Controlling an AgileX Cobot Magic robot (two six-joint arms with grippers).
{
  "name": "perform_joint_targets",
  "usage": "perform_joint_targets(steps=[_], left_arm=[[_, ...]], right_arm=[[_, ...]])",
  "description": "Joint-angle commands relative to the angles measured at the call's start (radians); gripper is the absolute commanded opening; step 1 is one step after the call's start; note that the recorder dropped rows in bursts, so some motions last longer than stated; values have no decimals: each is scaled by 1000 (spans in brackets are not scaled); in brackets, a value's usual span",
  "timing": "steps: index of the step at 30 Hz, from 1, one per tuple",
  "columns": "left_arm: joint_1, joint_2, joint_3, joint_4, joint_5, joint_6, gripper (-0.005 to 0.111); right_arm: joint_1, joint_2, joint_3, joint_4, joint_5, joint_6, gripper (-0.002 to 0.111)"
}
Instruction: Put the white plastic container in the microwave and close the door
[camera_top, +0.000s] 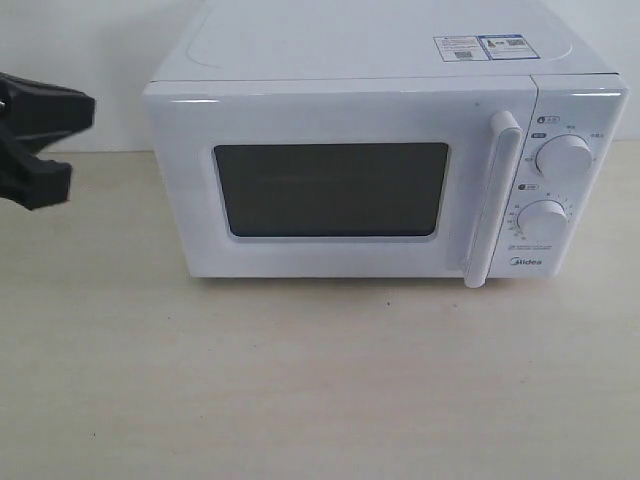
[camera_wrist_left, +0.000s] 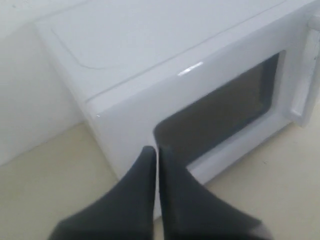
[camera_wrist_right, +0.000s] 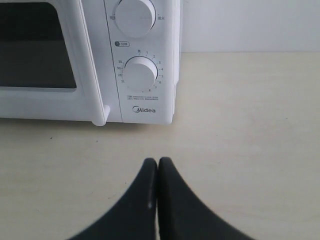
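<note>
Pale wood-grain tabletop (camera_top: 320, 400): foreground, with wide free room before the appliance and on either side. White boxy Midea microwave (camera_top: 380, 60): at the back, by the wall. White front door with dark mesh window (camera_top: 190, 190): shut flush, vertical white bar handle (camera_top: 492, 200) at its right edge. Black left gripper (camera_wrist_left: 156, 150): clenched, empty, near the door's left corner. Black right gripper (camera_wrist_right: 158, 161): clenched, empty, low before the dials. White plastic container: in no view, and the window is too dark to show it. Step, judged: finished or unbegun. If unbegun, next hook the handle and keep the door's swing clear of the left arm.
</note>
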Motion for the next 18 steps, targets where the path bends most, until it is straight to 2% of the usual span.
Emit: perform_joint_targets(steps=[1,4,8,13,18], left_arm=[[141,-143,4,22,-33,-93,4],[255,-247,32,22,-33,-182,4],[377,-399,150,22,-25,-196,4],[436,-498,320,22,-61,-244,4],[450,-521,512,-13,-193,-476,4]], right_arm=[[-3,-6,-1,-3,-3,-2,0],[-3,-6,-1,-3,-3,-2,0],[-3,-6,-1,-3,-3,-2,0],[-3,-6,-1,-3,-3,-2,0],[-3,-6,-1,-3,-3,-2,0]])
